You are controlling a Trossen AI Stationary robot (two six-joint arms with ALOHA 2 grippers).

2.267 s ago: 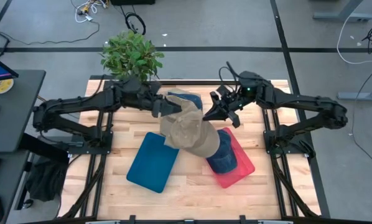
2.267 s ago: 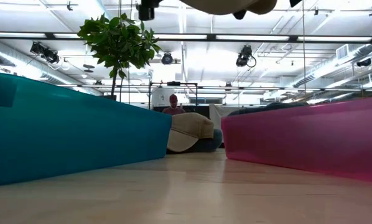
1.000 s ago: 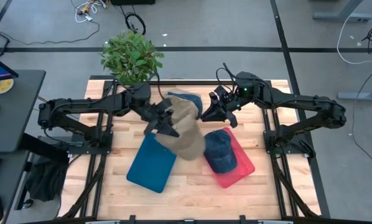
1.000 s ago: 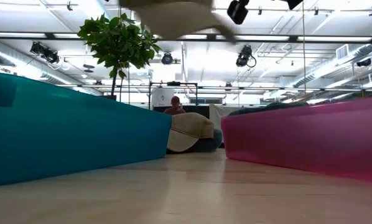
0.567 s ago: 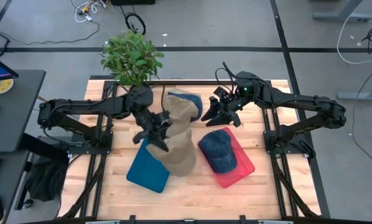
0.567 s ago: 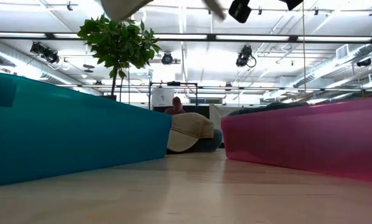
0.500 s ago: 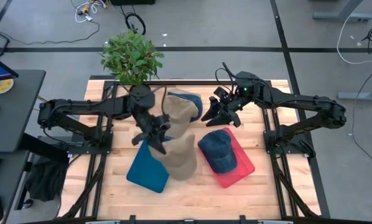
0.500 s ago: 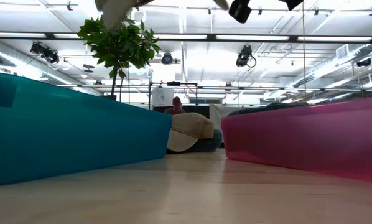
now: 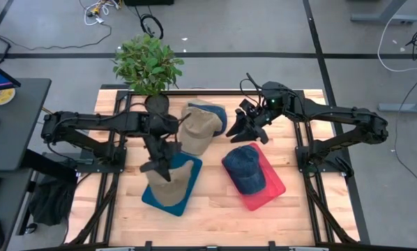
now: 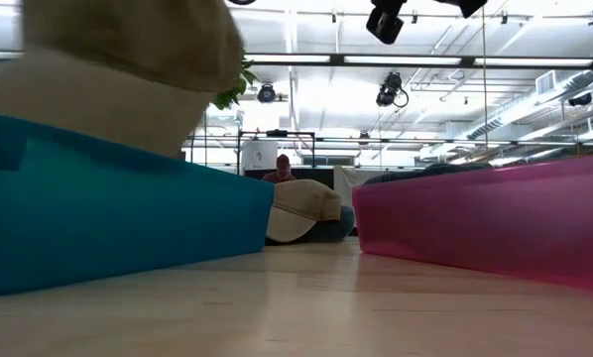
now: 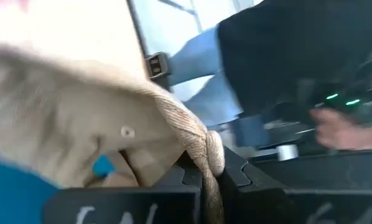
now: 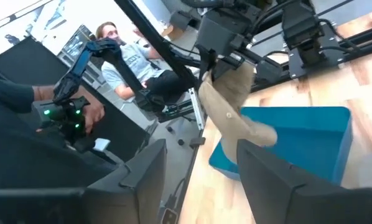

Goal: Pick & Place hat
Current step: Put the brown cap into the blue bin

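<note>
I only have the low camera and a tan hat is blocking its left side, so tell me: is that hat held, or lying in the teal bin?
Observer: Held. In the left wrist view, the left arm's jaws are shut on a fold of the tan cap.
Operator: Is it over the bin?
Observer: Yes. From above it hangs over the teal bin and hides most of it. I can't tell whether it touches.
Operator: What about the right arm?
Observer: In the right wrist view its jaws are open with nothing between them. From above they sit behind the denim cap, which lies on the pink bin.
</note>
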